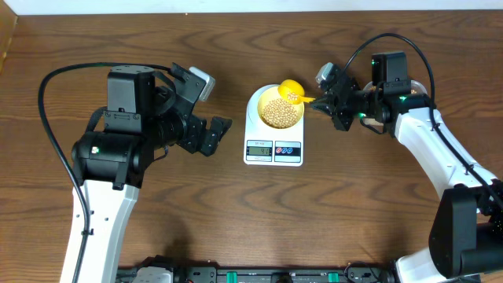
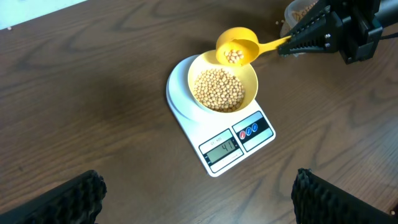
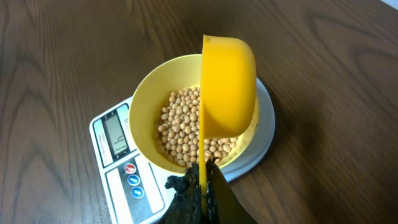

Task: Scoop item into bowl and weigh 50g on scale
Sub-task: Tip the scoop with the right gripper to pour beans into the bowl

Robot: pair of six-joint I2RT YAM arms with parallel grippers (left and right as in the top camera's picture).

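Gripper on the right [image 2: 292, 45] clamps the scoop [image 2: 231, 38] handle. Scoop is tipped over the bowl [image 2: 252, 81] rim, a few beans [image 2: 233, 56] in it. Bowl of beans sits on the scale [image 2: 186, 121]; display [image 2: 222, 148] looks like 41. Step: topping up. Next: trickle slowly, stop at 50. Left gripper [image 1: 214, 104] wide apart, idle.

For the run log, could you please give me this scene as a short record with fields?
scale: display appears to read 41
bowl: on the scale platform, holding soybeans
scoop: tilted over the bowl's rim, a few soybeans inside
right end effector: shut on scoop handle
left end effector: open, left of scale, holding nothing
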